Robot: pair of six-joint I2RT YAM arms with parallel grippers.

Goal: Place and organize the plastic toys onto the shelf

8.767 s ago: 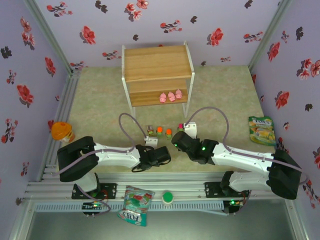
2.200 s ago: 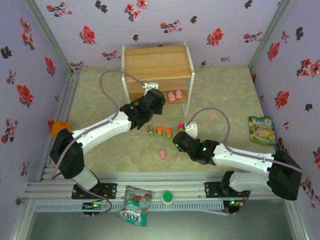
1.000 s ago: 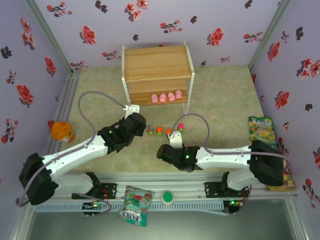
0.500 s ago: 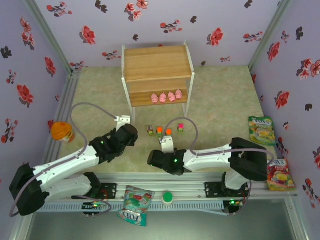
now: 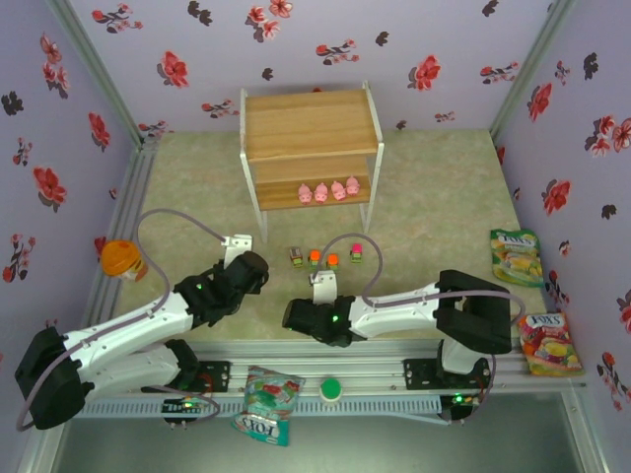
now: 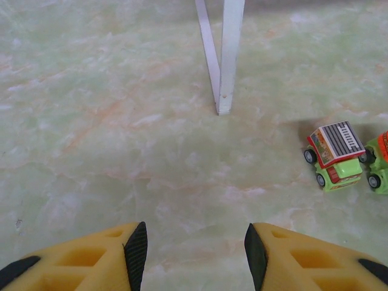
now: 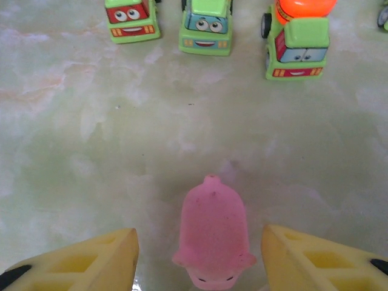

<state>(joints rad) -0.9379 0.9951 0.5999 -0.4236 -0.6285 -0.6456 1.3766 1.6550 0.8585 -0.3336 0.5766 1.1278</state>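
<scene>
The shelf (image 5: 311,126) stands at the back, with several pink pigs (image 5: 325,192) in a row on its lower board. A row of toy cars (image 5: 323,258) sits on the table in front of it. My right gripper (image 7: 200,260) is open low over the table. A pink pig (image 7: 213,236) lies between its fingers with a gap on each side. Three cars (image 7: 206,21) face it from beyond. In the top view the right gripper (image 5: 301,313) hides that pig. My left gripper (image 6: 193,254) is open and empty, left of the cars (image 6: 333,159) and short of a shelf leg (image 6: 225,60).
Snack bags lie at the right wall (image 5: 515,256), the near right (image 5: 545,343) and the front rail (image 5: 268,404). An orange-topped item (image 5: 122,259) sits by the left wall. A green round item (image 5: 330,390) rests on the rail. Floral walls close in three sides.
The left gripper has drawn back from the cars up and to the left. The right gripper has slid left and nearer, coming down around the loose pig.
</scene>
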